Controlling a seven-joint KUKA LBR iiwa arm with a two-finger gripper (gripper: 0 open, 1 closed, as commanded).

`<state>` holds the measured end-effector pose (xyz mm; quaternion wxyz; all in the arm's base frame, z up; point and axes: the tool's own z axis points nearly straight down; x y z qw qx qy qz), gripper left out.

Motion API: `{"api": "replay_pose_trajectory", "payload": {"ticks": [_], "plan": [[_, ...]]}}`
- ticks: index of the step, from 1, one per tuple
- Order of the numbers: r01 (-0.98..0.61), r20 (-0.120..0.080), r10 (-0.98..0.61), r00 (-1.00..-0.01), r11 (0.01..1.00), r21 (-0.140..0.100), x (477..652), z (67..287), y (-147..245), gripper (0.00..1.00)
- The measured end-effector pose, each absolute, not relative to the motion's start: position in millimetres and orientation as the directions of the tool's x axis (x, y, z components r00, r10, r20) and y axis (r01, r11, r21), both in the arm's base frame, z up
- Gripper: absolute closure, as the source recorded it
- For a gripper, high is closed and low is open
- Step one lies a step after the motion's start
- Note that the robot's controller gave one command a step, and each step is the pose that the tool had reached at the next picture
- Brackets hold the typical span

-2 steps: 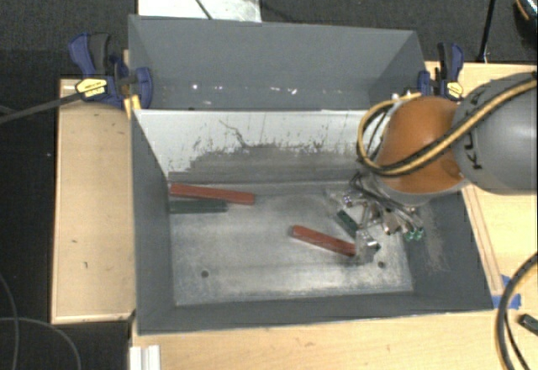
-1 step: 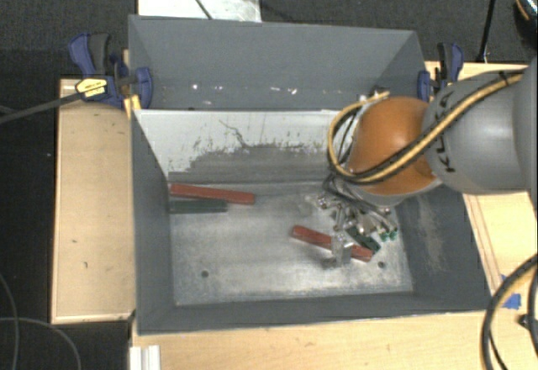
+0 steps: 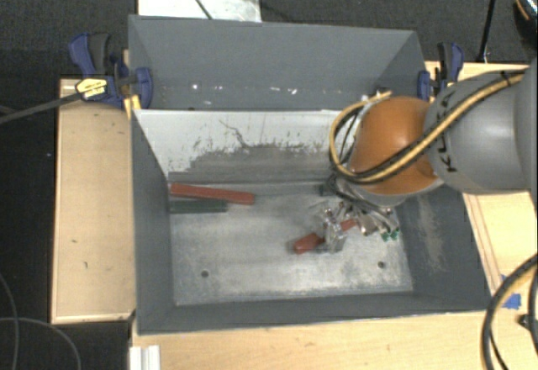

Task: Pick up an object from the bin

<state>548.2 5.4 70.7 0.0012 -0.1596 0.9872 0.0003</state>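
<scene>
My gripper (image 3: 334, 232) is low in the right half of the bin, under the orange cover. Its metal fingers come down on the middle of a small red block (image 3: 306, 244) that lies on the bin floor. The block's left end pokes out to the left of the fingers. A little green piece (image 3: 389, 235) shows just right of the gripper. Along the back left of the floor lies a long red stick (image 3: 212, 192) with a dark green stick (image 3: 198, 206) right in front of it.
The arm with its orange cover and cables reaches in from the right and hides the bin's back right corner. The two sticks rest against the foot of the sloping back wall.
</scene>
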Motion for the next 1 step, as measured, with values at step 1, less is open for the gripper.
{"api": "replay_pose_trajectory", "payload": {"ticks": [1], "plan": [[-0.566,-0.008,-0.566,-0.824,0.825,-0.008,551.1,275.1,-52.2,1.0]]}}
